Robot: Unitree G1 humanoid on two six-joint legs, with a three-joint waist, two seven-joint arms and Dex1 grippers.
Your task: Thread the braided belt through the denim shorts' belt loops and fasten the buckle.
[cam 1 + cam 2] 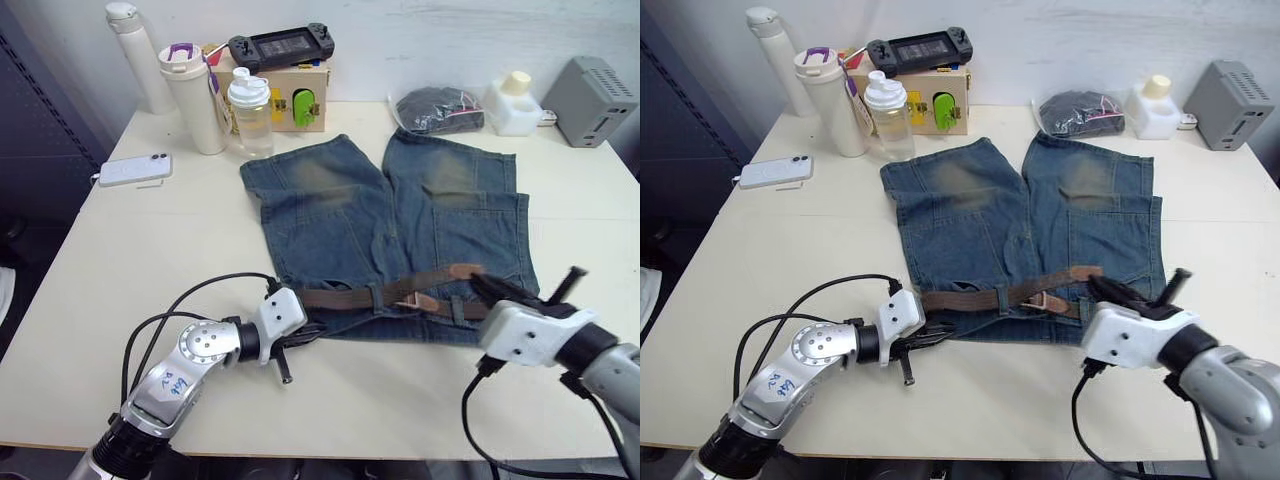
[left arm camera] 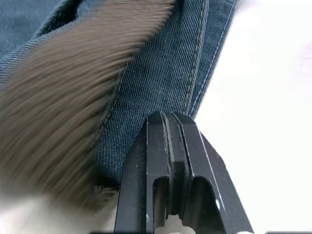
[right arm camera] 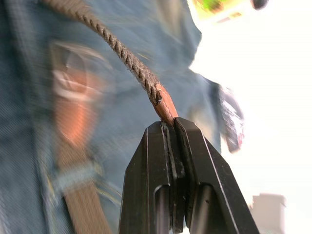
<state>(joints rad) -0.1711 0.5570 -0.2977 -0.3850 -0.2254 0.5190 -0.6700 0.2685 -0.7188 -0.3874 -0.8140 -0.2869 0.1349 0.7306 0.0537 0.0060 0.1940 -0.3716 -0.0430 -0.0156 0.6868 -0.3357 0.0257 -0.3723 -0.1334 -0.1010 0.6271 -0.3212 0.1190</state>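
The denim shorts (image 1: 350, 200) lie flat on the table, waistband toward me. The braided belt (image 1: 340, 297) runs along the waistband and passes under a belt loop (image 1: 376, 297). Near the middle sits the buckle (image 1: 1038, 299) on its tan tab. My right gripper (image 1: 480, 284) is shut on the belt's tan leather end tab (image 3: 165, 105) and holds it slightly above the cloth at the waistband's right side. At the waistband's left corner my left gripper (image 1: 300, 336) is shut, its fingertips (image 2: 170, 119) lying on the denim's stitched edge. Whether cloth is pinched cannot be told.
At the back stand a white thermos (image 1: 135, 55), a white tumbler (image 1: 192, 95), a clear bottle (image 1: 250, 110) and a wooden box (image 1: 295, 95) with a game console on top. A phone (image 1: 135, 168) lies left. A bagged dark bundle (image 1: 435, 108), white jar (image 1: 513, 100) and grey box (image 1: 598, 98) sit back right.
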